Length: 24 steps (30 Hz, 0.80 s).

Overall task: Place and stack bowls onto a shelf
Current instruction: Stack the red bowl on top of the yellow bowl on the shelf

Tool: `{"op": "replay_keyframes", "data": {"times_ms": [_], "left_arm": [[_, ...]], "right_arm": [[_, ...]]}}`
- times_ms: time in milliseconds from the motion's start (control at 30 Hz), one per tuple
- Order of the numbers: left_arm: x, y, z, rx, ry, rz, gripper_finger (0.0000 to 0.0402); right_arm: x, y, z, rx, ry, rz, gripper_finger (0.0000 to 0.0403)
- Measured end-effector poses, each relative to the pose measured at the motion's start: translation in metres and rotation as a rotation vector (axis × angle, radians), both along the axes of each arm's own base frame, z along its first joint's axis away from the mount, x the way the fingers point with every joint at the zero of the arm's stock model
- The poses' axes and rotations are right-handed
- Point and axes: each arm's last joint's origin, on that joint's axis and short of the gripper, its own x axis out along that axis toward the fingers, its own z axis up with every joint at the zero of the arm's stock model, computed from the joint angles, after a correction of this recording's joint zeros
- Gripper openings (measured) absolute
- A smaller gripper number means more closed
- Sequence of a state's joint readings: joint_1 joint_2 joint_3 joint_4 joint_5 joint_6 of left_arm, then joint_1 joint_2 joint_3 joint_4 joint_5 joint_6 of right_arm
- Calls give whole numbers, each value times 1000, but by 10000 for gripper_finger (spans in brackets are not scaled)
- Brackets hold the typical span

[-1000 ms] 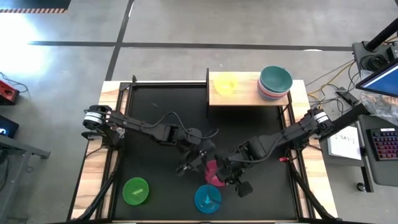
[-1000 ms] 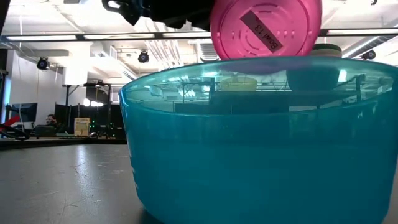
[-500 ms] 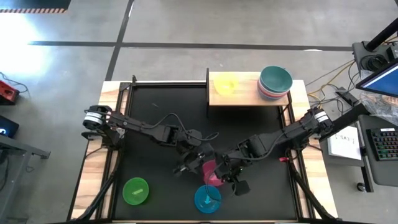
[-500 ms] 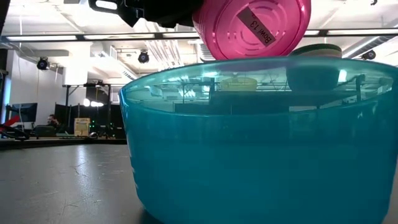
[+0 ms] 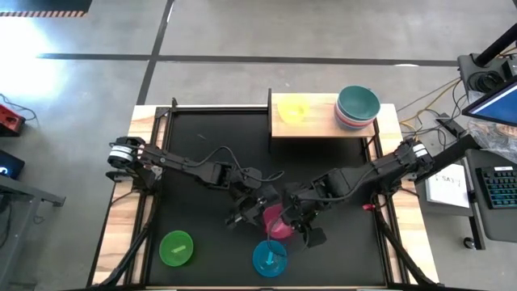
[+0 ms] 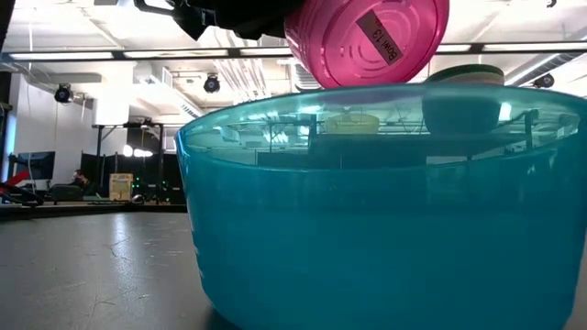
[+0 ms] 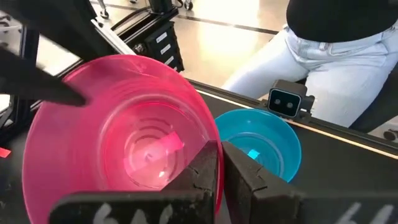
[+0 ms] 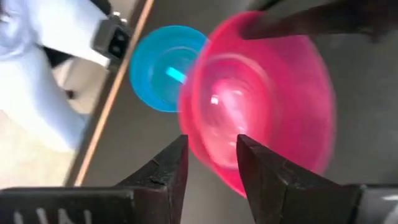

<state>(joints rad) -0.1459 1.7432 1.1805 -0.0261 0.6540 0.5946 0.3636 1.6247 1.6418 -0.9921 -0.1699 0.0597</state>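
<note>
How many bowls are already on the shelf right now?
3 visible: a yellow bowl standing alone on the shelf, and beside it a teal bowl nested on a red bowl. That stack may hide more bowls.

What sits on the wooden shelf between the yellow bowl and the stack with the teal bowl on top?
Nothing: in the high view the shelf shows only bare wood between the yellow bowl and the teal-topped stack.
</note>
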Motion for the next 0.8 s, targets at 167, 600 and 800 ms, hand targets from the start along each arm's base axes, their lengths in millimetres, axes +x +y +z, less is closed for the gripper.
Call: {"op": "replay_keyframes", "data": {"times_ms": [167,600,800], "left_arm": [[0,0,0,-11,8,-7,1],[7,50,13,136,-5,167,0],[14,81,53,413,-73,251,0]], "right_arm": [[-4,-10,14,-106,-4,-45,132],[-32,-30,54,-260,147,-333,114],[-46,-35,64,-289,157,-375,107]]}}
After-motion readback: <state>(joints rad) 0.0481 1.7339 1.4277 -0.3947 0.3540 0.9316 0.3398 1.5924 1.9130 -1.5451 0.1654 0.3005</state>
